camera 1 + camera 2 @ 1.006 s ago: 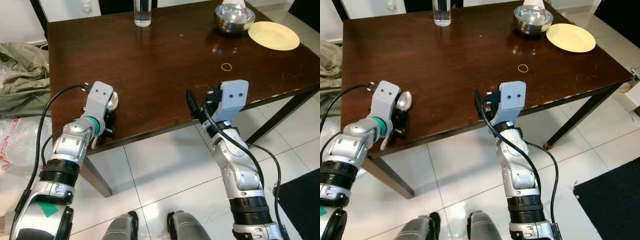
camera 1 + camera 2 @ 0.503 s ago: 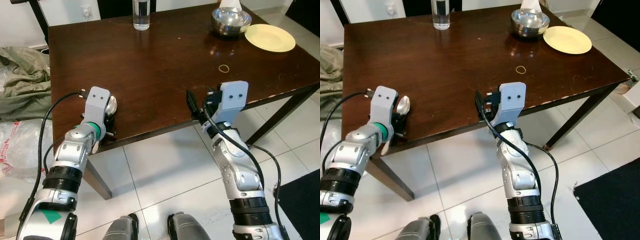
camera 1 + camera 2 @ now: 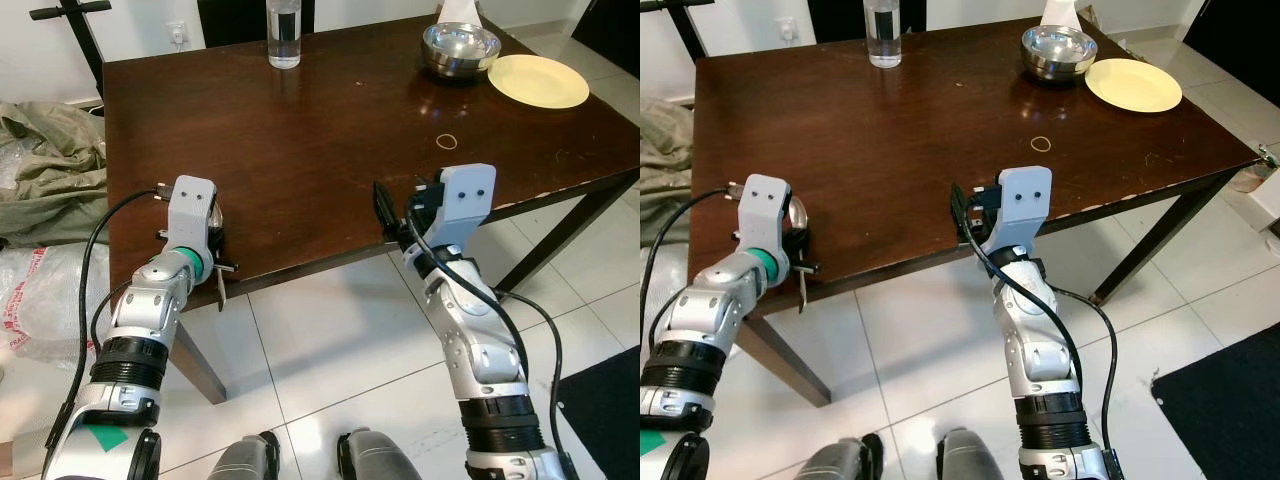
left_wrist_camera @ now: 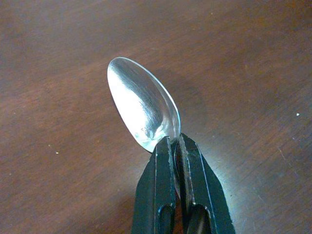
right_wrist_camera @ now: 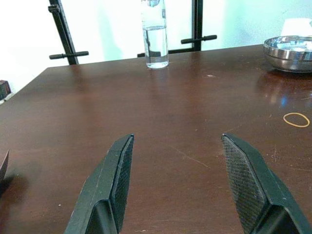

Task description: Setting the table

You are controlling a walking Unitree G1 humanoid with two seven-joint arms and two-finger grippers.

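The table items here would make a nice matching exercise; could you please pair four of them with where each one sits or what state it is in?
Things:
1. spoon
2. yellow plate
3. glass of water
4. rubber band

Places or states:
A. lying flat on the wood beyond the right gripper
B. far edge of the table, towards the robot's left
C. clamped in the left gripper
D. far right corner, beside the steel bowl

Pairs: 1-C, 2-D, 3-B, 4-A
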